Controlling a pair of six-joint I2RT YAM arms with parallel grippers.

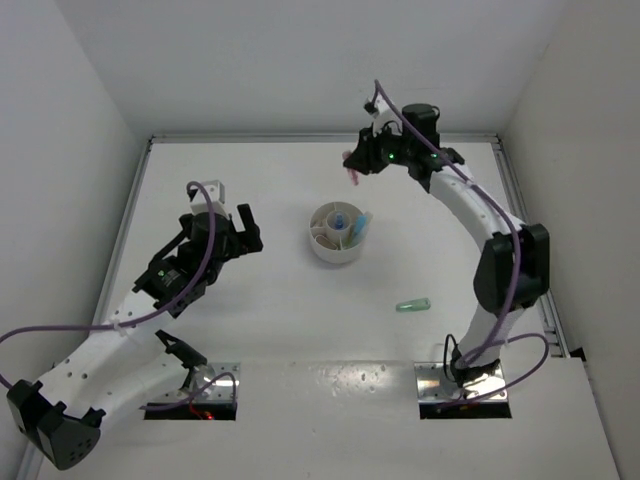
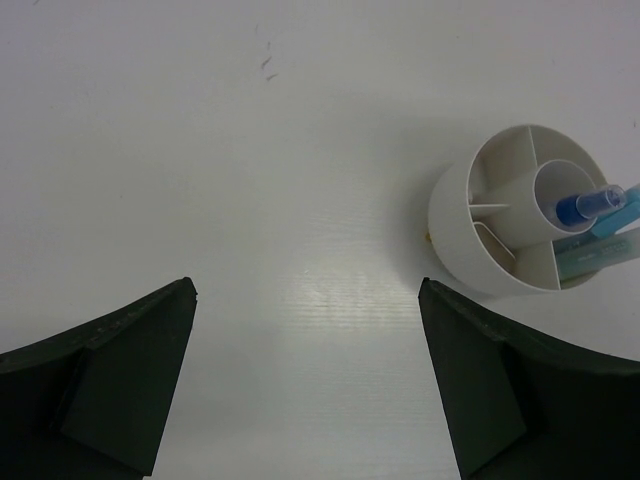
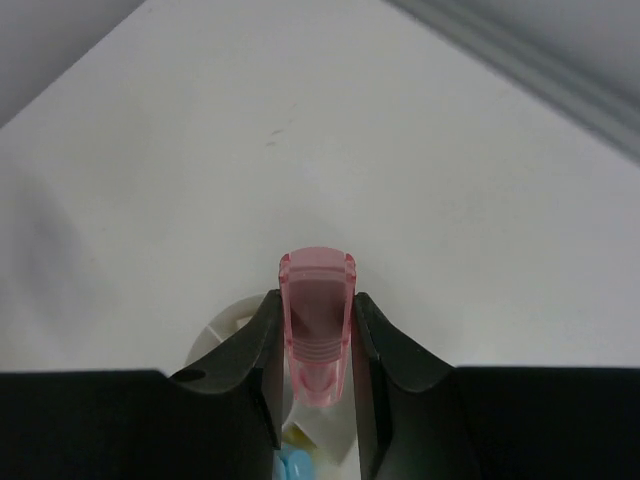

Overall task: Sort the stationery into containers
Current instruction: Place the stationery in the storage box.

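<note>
The table (image 1: 250,330) was a plain white surface, glossy near the arm bases and matt further out, walled in by white panels (image 1: 80,90) on the left, right and far sides. A few faint dark scuff marks (image 2: 267,65) showed on it in the left wrist view.

Nearest, one green marker (image 1: 411,305) lay flat on the table, right of centre and well apart from the bowl. The left gripper (image 2: 307,290) hung above bare table left of the bowl, its jaws wide apart with nothing between them.

At mid-table stood the one round white bowl (image 1: 322,250), tall-sided, with a round centre tube and thin walls dividing the ring around it. One blue-clear pen (image 2: 588,204) stood tilted in the centre tube. Light blue pieces (image 2: 590,255) leaned in an outer section on the side away from the left gripper; their number could not be told.

Farthest, the right gripper (image 3: 316,300) hung beyond the bowl, clamped on one translucent pink marker (image 3: 318,270) with a ribbed, rounded cap.
</note>
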